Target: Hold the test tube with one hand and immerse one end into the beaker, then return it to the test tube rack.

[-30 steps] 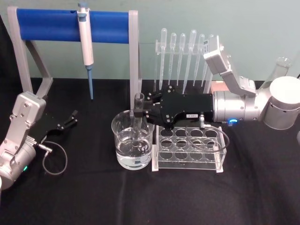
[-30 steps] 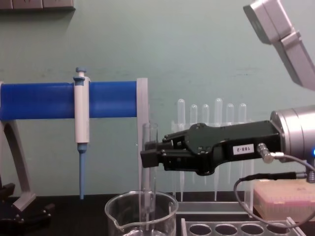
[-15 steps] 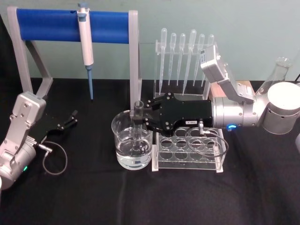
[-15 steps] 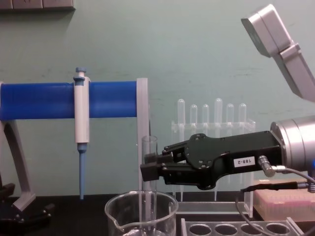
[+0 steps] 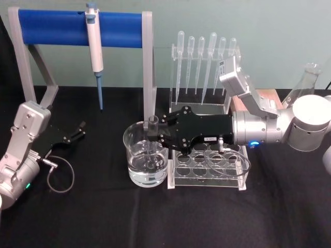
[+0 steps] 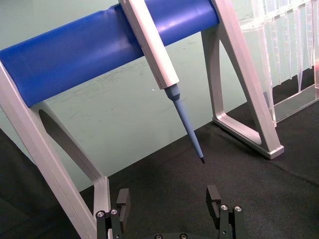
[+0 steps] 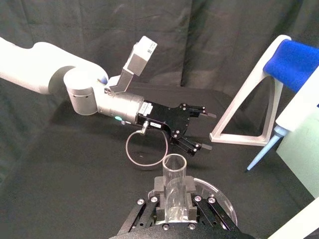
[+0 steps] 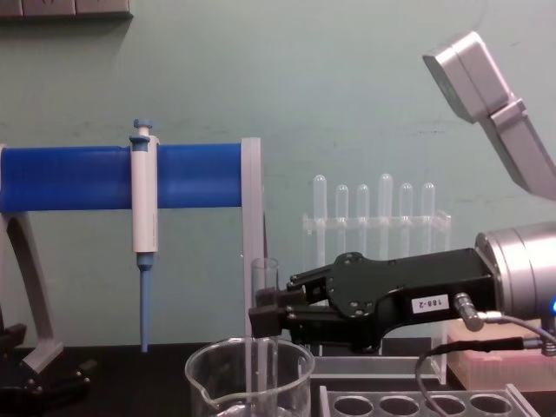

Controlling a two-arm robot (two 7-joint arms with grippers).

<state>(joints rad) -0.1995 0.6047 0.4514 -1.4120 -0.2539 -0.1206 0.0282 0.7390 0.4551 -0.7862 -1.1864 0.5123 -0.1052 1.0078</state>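
The test tube [image 5: 153, 122] stands upright with its lower end inside the beaker [image 5: 135, 166], which holds clear liquid. My right gripper [image 5: 153, 133] reaches in from the right above the rack and is shut on the tube just below its open rim. From the side the tube [image 8: 264, 274] rises out of the beaker [image 8: 217, 387], with the right gripper [image 8: 265, 320] just above the glass rim. In the right wrist view the tube [image 7: 174, 175] sits between the clamped fingers. My left gripper [image 5: 80, 129] is held open above the cloth at the left, its fingers [image 6: 123, 201] spread wide.
A clear rack [image 5: 207, 164] with round holes stands right of the beaker, under my right arm. Behind it hang several plastic pipettes [image 5: 204, 57]. A white-and-blue pipettor [image 5: 94, 44] hangs on the blue-barred stand [image 5: 51, 27]. A glass flask [image 5: 309, 76] stands at the far right.
My right gripper has come down with the test tube, so the tube now sits lower in the beaker. The left arm has stayed still.
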